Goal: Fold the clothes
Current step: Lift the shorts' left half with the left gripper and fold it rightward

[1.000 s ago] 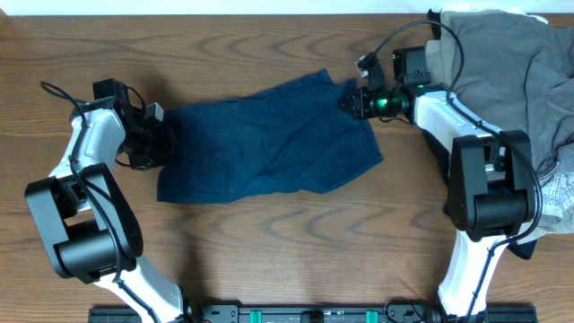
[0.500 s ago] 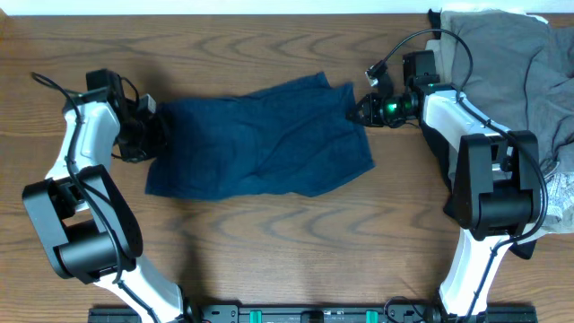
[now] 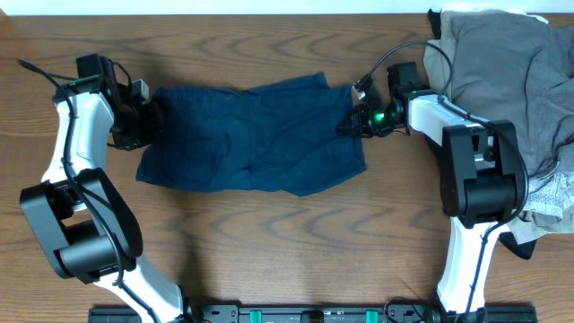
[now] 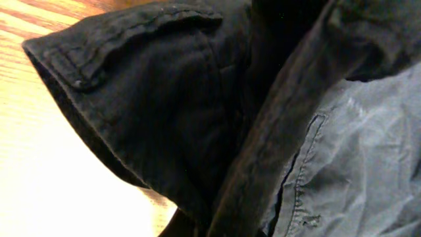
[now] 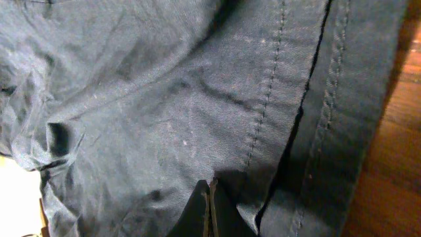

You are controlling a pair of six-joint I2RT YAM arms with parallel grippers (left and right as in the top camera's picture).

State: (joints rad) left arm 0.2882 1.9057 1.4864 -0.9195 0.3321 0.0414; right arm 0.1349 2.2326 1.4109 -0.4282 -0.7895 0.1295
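Note:
The dark navy blue shorts point(image 3: 251, 139) lie spread across the middle of the wooden table point(image 3: 287, 242), stretched between both arms. My left gripper point(image 3: 143, 126) is at the shorts' left end, and dark cloth point(image 4: 197, 118) fills the left wrist view and hides its fingers. My right gripper point(image 3: 352, 121) is at the shorts' right end. In the right wrist view its fingertips point(image 5: 210, 201) are pressed together on the navy cloth point(image 5: 164, 99) beside a stitched seam.
A heap of grey garments point(image 3: 511, 54) lies at the back right corner. A white-patterned cloth point(image 3: 552, 193) and a black one point(image 3: 520, 240) lie at the right edge by the right arm's base. The table's far edge point(image 3: 224, 13) runs along the top.
The left gripper has moved left and toward the back with the shorts. The shorts have shifted left and are pulled out longer and flatter.

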